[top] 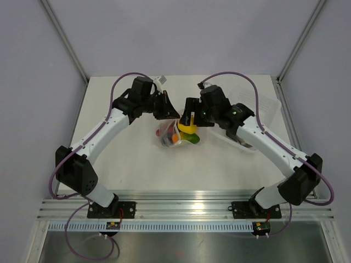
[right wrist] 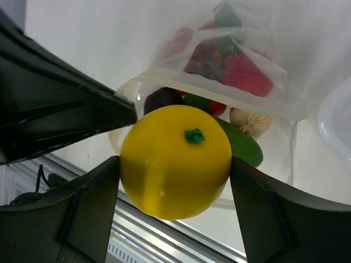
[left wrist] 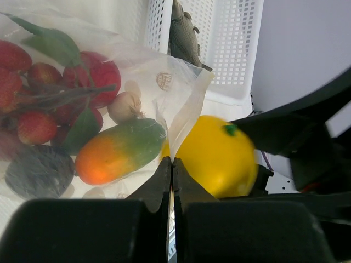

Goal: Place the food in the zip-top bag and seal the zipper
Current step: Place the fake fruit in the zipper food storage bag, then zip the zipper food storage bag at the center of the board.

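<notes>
Grippers: right gripper [right wrist: 174,181] clamped on the yellow ball [right wrist: 170,148], one finger on each side; left gripper [left wrist: 172,164] pinched tight on the rim of the bag [left wrist: 159,93].
Ball: just outside the bag's open mouth.
Zipper [right wrist: 247,102]: unsealed.
Bag contents: red pieces [left wrist: 93,74], orange-green fruit [left wrist: 118,150].
Table [top: 126,159]: bag lies mid-table, between the arms.

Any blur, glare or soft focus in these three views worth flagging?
Top external: evenly lit and sharp, no harsh shadows or glare. Left wrist: the yellow lemon is blurred at its edges, while the orange-green fruit inside the zip-top bag is crisp. Right wrist: the lemon is sharp, the bag behind it softer and washed out.
</notes>
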`<state>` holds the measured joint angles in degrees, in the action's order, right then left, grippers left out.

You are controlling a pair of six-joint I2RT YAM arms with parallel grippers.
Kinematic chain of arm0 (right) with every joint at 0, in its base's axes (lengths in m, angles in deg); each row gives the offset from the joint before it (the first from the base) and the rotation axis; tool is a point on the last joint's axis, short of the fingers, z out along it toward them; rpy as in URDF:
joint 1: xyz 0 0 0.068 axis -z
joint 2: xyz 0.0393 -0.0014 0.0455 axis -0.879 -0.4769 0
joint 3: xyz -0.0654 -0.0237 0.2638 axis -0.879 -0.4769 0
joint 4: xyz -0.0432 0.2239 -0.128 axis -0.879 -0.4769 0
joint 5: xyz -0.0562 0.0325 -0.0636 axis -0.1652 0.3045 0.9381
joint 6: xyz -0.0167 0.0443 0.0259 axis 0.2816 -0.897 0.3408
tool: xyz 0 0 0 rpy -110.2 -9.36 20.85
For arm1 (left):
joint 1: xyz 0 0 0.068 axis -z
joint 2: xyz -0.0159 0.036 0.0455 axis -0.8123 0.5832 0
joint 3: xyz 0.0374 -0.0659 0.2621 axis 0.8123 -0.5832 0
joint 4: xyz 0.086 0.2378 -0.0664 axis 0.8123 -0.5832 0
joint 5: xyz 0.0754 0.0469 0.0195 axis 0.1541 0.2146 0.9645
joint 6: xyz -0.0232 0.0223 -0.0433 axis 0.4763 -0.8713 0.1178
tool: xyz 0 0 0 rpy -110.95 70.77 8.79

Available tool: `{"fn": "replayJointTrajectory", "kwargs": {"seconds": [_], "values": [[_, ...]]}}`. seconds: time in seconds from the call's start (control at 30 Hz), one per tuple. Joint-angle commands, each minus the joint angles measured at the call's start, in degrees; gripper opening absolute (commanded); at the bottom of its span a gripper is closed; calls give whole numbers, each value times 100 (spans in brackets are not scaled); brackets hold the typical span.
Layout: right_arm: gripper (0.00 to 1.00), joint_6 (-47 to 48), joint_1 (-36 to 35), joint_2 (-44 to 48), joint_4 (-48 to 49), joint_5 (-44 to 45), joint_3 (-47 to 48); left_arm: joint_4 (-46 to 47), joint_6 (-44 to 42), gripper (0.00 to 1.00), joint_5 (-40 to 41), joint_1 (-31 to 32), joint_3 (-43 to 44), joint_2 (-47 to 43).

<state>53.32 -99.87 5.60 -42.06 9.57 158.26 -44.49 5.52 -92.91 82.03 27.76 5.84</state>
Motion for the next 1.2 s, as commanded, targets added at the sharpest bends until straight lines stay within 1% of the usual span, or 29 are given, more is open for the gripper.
{"fn": "replayJointTrajectory", "kwargs": {"seconds": [0.0, 0.07, 0.13, 0.17, 0.2, 0.23, 0.27, 0.33, 0.5, 0.6, 0.63, 0.7, 0.73, 0.77, 0.8, 0.83, 0.9, 1.0, 1.1, 1.17], "values": [[55, -243, -147, -362, 318, 380, 67, 266, 133, 0, -182, 16, -63, -352], [56, -261, -147, -520, 441, 530, -3, 284, 159, 0, -181, 16, -116, -404], [60, -279, -147, -670, 521, 530, 40, 319, 185, 0, -190, 16, -160, -431], [64, -261, -147, -775, 521, 513, 84, 345, 203, 0, -190, 16, -177, -440], [69, -261, -147, -837, 582, 487, 111, 389, 221, 0, -208, 16, -186, -440], [85, -252, -155, -907, 583, 391, 163, 441, 256, 0, -225, 16, -204, -440], [91, -244, -155, -908, 557, 363, 216, 451, 265, 0, -234, 16, -204, -440], [99, -182, -164, -856, 460, 372, 312, 477, 282, 0, -243, 16, -204, -413], [99, -59, -156, -443, 180, 626, 339, 530, 317, 0, -234, 16, -204, -343], [99, 28, -156, -109, -5, 925, 147, 600, 326, 0, -243, 16, -213, -334], [98, 20, -155, 31, -102, 1248, 111, 600, 344, 0, -243, 16, -195, -325], [90, 46, -77, 155, -260, 1522, -46, 591, 353, 0, -243, 7, -160, -282], [88, 55, -7, 199, -287, 1602, -117, 591, 353, 0, -243, 7, -134, -273], [86, 107, 81, 269, -331, 1568, -205, 617, 344, 0, -252, 7, -116, -255], [81, 125, 317, 287, -349, 1524, -301, 600, 353, 0, -243, 7, -116, -255], [80, 134, 397, 313, -358, 1436, -537, 591, 327, 0, -243, 7, -99, -246], [79, 187, 529, 410, -314, 1304, -802, 547, 300, 0, -225, 7, -72, -255], [80, 205, 557, 419, -139, 874, -1224, 521, 256, 0, -208, -2, -63, -246], [81, 196, 565, 226, -33, 759, -1304, 503, 256, 0, -225, -28, -19, -211], [80, 205, 565, 59, 29, 663, -1313, 486, 238, 0, -243, -28, 7, -220]]}}
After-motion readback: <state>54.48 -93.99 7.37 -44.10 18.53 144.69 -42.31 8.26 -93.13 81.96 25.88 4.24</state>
